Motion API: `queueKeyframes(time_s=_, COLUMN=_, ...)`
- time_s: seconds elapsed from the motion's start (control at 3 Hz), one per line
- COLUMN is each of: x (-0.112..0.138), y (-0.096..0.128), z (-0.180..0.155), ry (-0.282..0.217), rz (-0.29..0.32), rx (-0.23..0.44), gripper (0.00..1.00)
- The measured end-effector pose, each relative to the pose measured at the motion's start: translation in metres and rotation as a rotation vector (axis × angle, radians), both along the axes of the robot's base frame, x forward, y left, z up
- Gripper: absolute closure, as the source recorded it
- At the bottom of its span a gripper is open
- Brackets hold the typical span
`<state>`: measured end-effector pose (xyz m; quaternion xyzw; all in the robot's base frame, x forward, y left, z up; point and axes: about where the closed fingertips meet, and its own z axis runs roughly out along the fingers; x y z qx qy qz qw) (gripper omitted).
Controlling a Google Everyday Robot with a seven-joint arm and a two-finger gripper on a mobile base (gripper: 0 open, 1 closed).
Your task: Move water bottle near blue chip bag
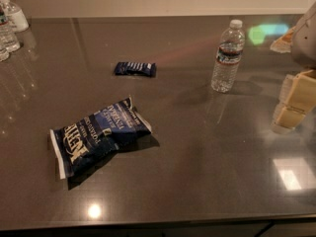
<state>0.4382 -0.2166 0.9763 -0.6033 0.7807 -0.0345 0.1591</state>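
The water bottle stands upright on the dark countertop at the back right; it is clear and ribbed, with a white cap and a dark label band. The blue chip bag lies flat at the front left, dark navy with white lettering. My gripper is at the right edge of the view, well above the counter, to the right of the bottle and a little nearer the front, and apart from it. It holds nothing that I can see.
A small dark blue flat packet lies between bag and bottle, further back. A white-topped pump bottle and small clear bottles stand at the back left corner. The counter's front edge runs along the bottom.
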Motion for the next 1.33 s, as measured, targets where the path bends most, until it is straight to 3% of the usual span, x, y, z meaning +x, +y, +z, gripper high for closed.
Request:
queueKeyframes(time_s=0.67, x=0.005, y=0.001, z=0.0, ry=-0.001, rz=0.006, rx=-0.013, gripper=0.0)
queueKeyframes(time_s=1.33, x=0.062, y=-0.001, z=-0.001, ry=-0.051, rz=-0.085, rx=0.118, gripper=0.0)
